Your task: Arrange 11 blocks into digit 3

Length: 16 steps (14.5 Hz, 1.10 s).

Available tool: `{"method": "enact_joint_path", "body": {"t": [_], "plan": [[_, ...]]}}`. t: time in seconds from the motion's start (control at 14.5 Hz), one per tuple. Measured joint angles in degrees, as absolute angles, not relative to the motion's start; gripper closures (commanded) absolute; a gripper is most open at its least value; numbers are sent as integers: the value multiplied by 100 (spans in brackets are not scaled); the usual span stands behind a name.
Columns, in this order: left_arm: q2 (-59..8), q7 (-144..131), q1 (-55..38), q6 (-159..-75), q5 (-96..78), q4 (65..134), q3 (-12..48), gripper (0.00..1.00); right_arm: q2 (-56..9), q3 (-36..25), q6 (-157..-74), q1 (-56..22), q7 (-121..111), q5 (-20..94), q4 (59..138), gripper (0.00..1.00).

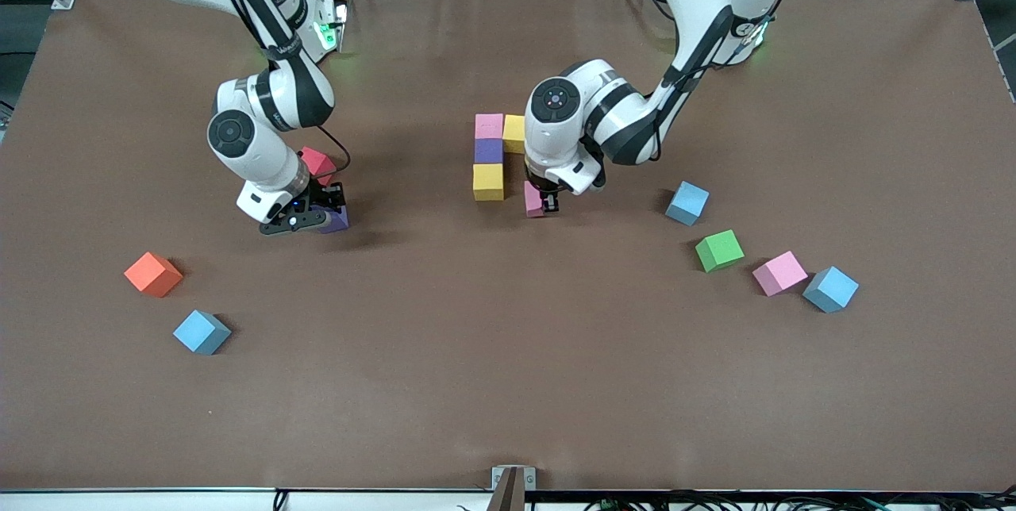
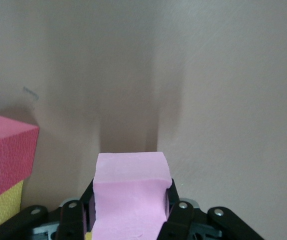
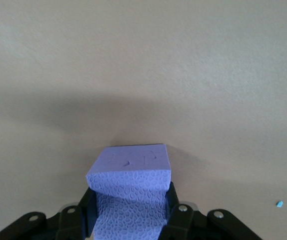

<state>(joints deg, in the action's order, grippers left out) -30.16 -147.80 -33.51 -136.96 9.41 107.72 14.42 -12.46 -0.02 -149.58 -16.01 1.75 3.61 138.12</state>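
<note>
The table (image 1: pixel 508 384) is plain brown. Cubes: a pink one (image 1: pixel 489 126), a yellow (image 1: pixel 514 132), two purple (image 1: pixel 488 151), a yellow (image 1: pixel 488 182), a red (image 1: pixel 317 163), an orange (image 1: pixel 153 274), three light blue (image 1: pixel 202 332), a green (image 1: pixel 719 250), two more pink (image 1: pixel 779 272). The arms are white and black.

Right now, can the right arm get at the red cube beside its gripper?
Probably not yet. The right gripper is shut on a purple cube, so its fingers are occupied. The red cube lies right beside it, partly hidden by the wrist; nothing else blocks it. The purple cube would need placing first.
</note>
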Motion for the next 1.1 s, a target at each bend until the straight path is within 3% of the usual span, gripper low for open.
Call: {"method": "enact_joint_path", "body": {"t": [0.34, 0.76, 1.1], "plan": [[-3187, -14863, -3539, -13914, 941, 10775, 1443, 67, -1246, 16, -14621, -1913, 389, 625, 13462, 100], [-3249, -14881, -3754, -14009, 1067, 10788, 1442, 68, -1245, 26, -13467, -2238, 1166, 815, 12538, 99], [-3250, -14881, -3800, -14226, 1088, 10845, 1439, 68, -1246, 27, -13355, -2335, 1450, 817, 12311, 99]]}}
